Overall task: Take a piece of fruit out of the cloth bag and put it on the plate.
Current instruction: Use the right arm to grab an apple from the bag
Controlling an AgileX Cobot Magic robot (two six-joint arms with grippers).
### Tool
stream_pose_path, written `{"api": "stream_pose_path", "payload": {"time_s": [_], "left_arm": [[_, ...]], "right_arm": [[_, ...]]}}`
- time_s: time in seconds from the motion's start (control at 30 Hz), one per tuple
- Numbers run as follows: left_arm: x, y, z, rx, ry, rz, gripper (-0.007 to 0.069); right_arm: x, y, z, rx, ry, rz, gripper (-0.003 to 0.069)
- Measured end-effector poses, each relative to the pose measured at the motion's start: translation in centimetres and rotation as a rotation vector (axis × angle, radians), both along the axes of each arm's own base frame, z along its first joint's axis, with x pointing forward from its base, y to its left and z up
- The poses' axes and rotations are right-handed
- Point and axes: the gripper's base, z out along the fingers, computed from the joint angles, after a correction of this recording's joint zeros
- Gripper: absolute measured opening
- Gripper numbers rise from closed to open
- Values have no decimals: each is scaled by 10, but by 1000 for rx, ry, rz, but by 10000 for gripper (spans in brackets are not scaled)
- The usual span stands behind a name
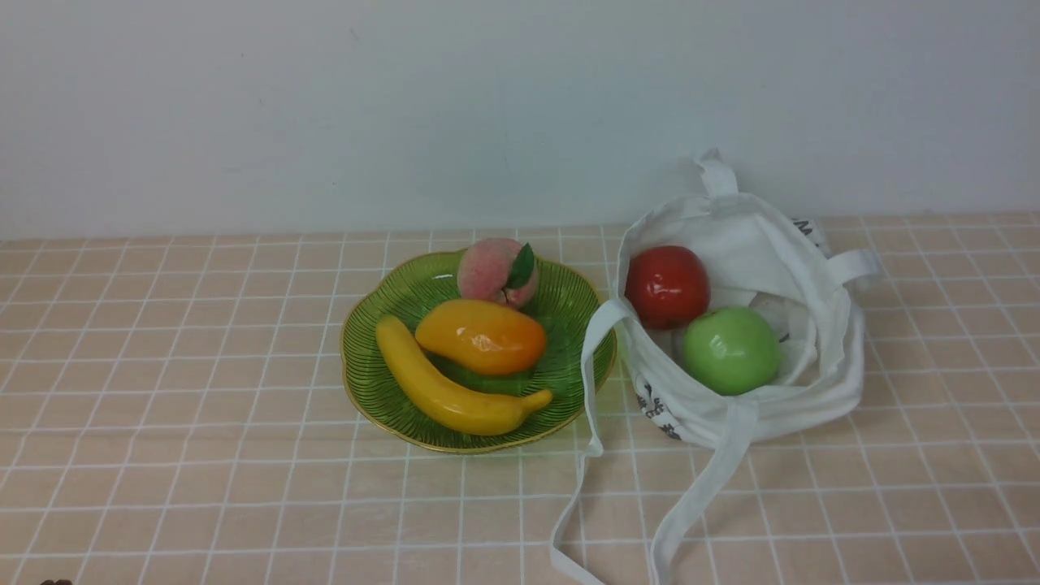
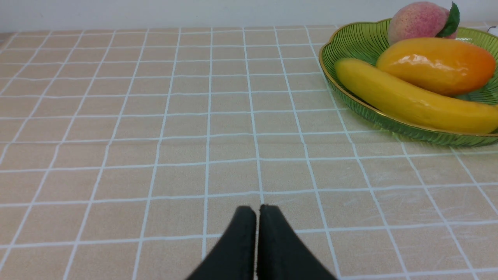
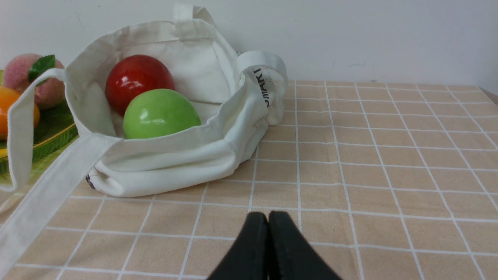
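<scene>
A glossy red apple, the piece of fruit (image 1: 666,286) (image 3: 138,81), lies inside the open white cloth bag (image 1: 821,325) (image 3: 183,163), behind a green apple (image 1: 730,349) (image 3: 159,113). To the bag's left stands the green ribbed plate (image 1: 366,357) (image 2: 352,42) holding a peach (image 1: 491,270), a mango (image 1: 481,335) and a banana (image 1: 447,390). Neither arm shows in the front view. My left gripper (image 2: 256,208) is shut and empty, low over the table, well short of the plate. My right gripper (image 3: 267,214) is shut and empty, near the table, short of the bag.
The bag's long white straps (image 1: 691,496) trail toward the table's front edge, and one strap (image 1: 597,366) drapes beside the plate's rim. A pale wall (image 1: 487,106) rises close behind the plate and bag. The tablecloth (image 1: 162,366) is beige with a white grid.
</scene>
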Motion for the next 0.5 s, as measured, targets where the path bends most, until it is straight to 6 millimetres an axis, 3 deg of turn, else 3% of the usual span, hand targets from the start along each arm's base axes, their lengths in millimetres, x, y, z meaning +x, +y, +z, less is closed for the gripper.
{"api": "stream_pose_path", "payload": {"time_s": [0.33,0.4,0.5], "left_arm": [[0,0,0,0,0,0,-8],[0,0,0,0,0,0,-8],[0,0,0,0,0,0,-8]], "right_arm": [[0,0,0,6,0,0,-14],[0,2,1,145,1,-5,-14],[0,8,2,499,19,-14,-14]]}}
